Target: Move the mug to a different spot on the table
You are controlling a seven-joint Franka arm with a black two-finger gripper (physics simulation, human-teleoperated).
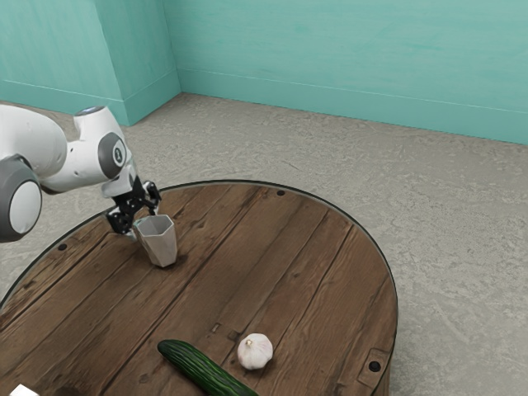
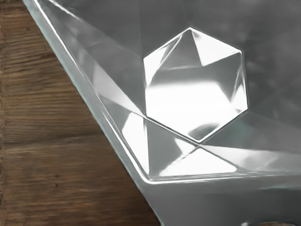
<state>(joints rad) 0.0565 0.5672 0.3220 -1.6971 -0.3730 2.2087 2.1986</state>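
Observation:
The mug is a pale grey faceted cup standing upright on the round wooden table, toward the exterior view's left. My black gripper sits at the mug's rim on the side nearest the arm, touching or nearly touching it. In the wrist view I look straight down into the mug and see its hexagonal bottom, with one edge of the rim just under the hand and bare wood beside it.
A dark green cucumber and a white garlic bulb lie near the table's front edge. The table's rim curves round on the exterior view's right. Bare planks stretch between the mug and the garlic.

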